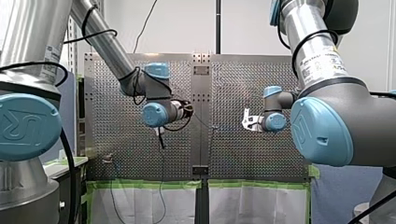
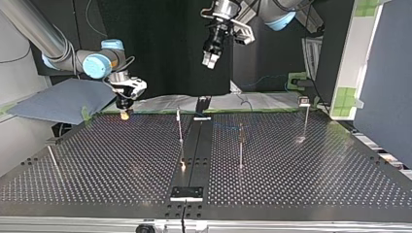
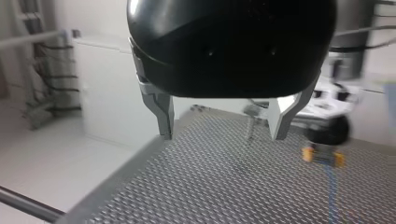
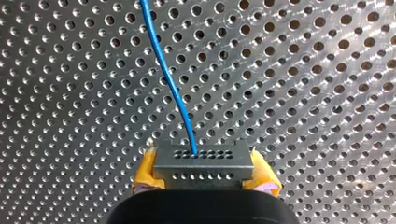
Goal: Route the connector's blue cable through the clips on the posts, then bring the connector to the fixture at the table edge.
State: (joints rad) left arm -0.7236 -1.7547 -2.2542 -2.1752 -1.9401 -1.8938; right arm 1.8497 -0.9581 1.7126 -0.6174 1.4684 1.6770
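My right gripper point(image 4: 205, 174) is shut on the grey connector point(image 4: 204, 160), with its yellow pads point(image 4: 146, 171) on either side. The blue cable point(image 4: 172, 86) runs from the connector's face out over the perforated plate. In the top view this gripper point(image 2: 125, 114) hangs low at the table's far left edge. My left gripper point(image 2: 210, 59) is open and holds nothing, high above the far middle of the table. In the left wrist view its metal fingers point(image 3: 165, 119) stand wide apart, and the yellow-padded gripper point(image 3: 322, 156) and the cable point(image 3: 331, 200) lie ahead of them.
Thin posts stand on the plate: one point(image 2: 180, 124) by the centre strip, one point(image 2: 240, 144) to its right, one point(image 2: 306, 116) at the far right, one point(image 2: 52, 160) at the left. A black fixture point(image 2: 186, 192) sits at the near edge, another point(image 2: 203, 104) at the far edge.
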